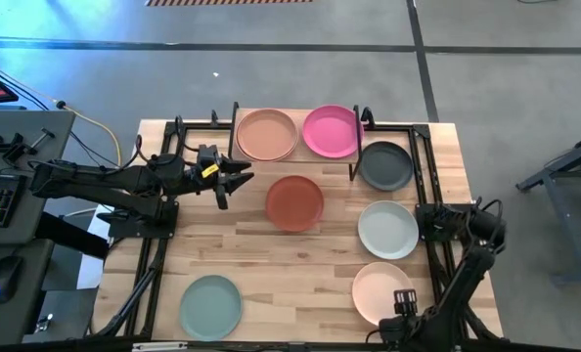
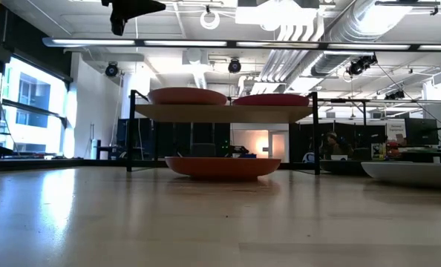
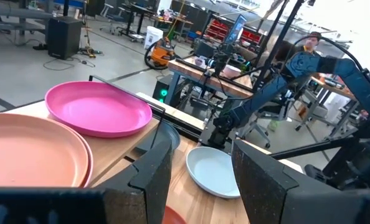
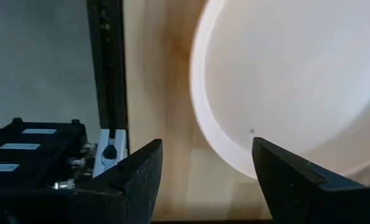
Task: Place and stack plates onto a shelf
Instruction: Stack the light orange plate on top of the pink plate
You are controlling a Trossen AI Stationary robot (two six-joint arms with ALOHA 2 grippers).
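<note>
The shelf (image 1: pixel 297 156) stands at the table's far edge with a peach plate (image 1: pixel 266 135) and a magenta plate (image 1: pixel 331 131) on its top. A terracotta plate (image 1: pixel 294 202) lies on the table just in front of it. My left gripper (image 1: pixel 242 177) hovers open and empty, left of the terracotta plate, high above the table in the low view (image 2: pixel 128 11). My right gripper (image 4: pixel 207 149) is open and empty near the table's near right corner, beside the cream plate (image 1: pixel 383 292). In the left wrist view the open fingers (image 3: pixel 200 149) point past the peach plate (image 3: pixel 29 149) and the magenta plate (image 3: pixel 98 109).
A dark grey plate (image 1: pixel 385 165) lies right of the shelf, a pale grey-white plate (image 1: pixel 387 229) nearer on the right, and a sage green plate (image 1: pixel 210 306) near the left front corner. Black arm frames (image 1: pixel 163 196) run along both table sides. Bare wood lies in the middle.
</note>
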